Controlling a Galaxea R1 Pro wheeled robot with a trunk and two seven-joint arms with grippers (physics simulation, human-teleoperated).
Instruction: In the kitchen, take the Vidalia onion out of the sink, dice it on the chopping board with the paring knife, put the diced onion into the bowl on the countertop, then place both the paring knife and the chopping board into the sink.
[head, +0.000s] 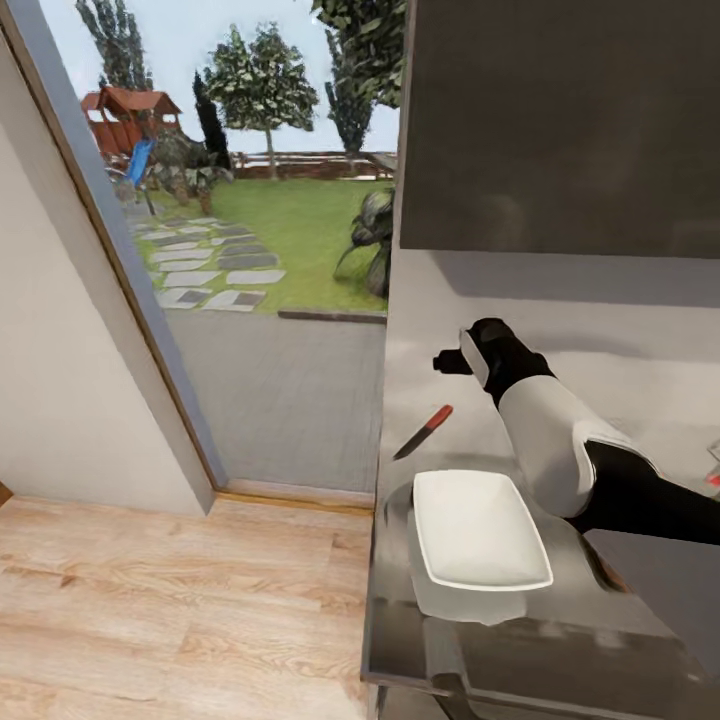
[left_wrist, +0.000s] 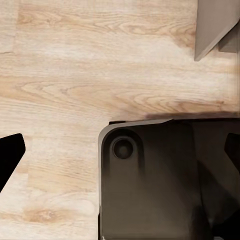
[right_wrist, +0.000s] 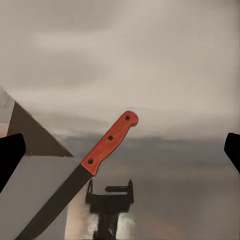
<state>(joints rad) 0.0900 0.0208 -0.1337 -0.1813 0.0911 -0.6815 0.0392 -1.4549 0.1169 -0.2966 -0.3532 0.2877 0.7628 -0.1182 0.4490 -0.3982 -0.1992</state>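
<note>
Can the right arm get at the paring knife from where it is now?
Probably yes: the right gripper hovers open just above the paring knife, which lies alone on the countertop, nothing between.

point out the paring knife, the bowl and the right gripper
paring knife (right_wrist: 110, 142), right wrist view, middle of its red handle
bowl (head: 478, 530), head view, flat white inside
right gripper (head: 445, 363), head view, dark tip beyond the wrist, above the countertop

Bright daylight enters through the doorway (head: 250, 250); the glossy tabletop (head: 640, 360) mirrors the bowl (head: 478, 530) and carries soft shadows. Renders look slightly soft throughout.
</note>
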